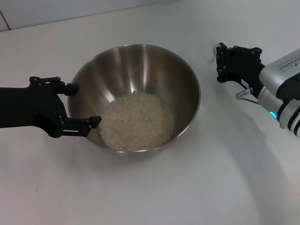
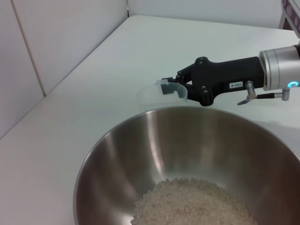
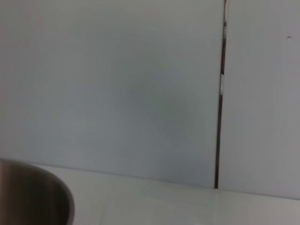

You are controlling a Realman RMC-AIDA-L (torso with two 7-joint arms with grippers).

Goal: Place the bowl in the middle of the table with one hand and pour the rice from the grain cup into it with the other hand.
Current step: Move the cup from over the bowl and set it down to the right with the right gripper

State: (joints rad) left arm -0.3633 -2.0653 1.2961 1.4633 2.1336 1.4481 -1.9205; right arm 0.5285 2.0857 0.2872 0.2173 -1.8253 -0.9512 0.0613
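A wide steel mixing bowl of rice sits mid-desk between two black robot tools.

At nine o'clock, the left black two-fingered tool (image 1: 80,105) is spread open, its fingers straddling the rim of the large round stainless-steel bowl (image 1: 173,73) without clenching. The bowl rests centrally on the plain white desk (image 1: 158,197) and holds a loose pile of whitish-beige rice (image 1: 136,120). At three o'clock, apart from the bowl, the right black tool (image 2: 176,87) grips the small transparent plastic grain cup (image 2: 157,93).
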